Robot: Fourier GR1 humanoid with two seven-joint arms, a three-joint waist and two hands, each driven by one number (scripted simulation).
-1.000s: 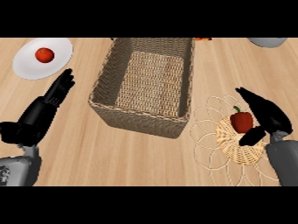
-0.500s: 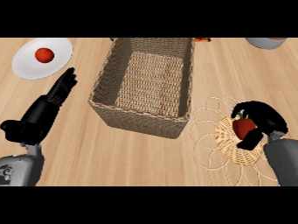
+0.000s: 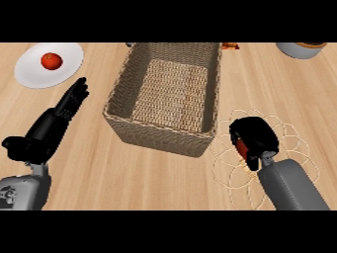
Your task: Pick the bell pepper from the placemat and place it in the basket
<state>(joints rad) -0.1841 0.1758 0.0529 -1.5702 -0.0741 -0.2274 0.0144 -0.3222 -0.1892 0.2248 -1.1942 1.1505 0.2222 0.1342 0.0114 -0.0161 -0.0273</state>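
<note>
A red bell pepper (image 3: pixel 241 146) shows only as a sliver under my right hand (image 3: pixel 255 136), whose fingers are curled round it. It sits over the pale woven placemat (image 3: pixel 291 132) at the right of the counter. The wicker basket (image 3: pixel 163 138) stands just left of that hand, its inside bare. My left hand (image 3: pixel 54 126) rests open at the left, fingers straight and pointing up toward the white plate.
A white plate (image 3: pixel 32 74) with a red tomato (image 3: pixel 51 61) lies at the back left. A grey bowl (image 3: pixel 300 49) sits at the back right edge, and a small orange-red item (image 3: pixel 231 46) peeks out behind the basket.
My right hand came down over the bell pepper and curled round it, hiding most of it. The left hand stayed nearly still.
</note>
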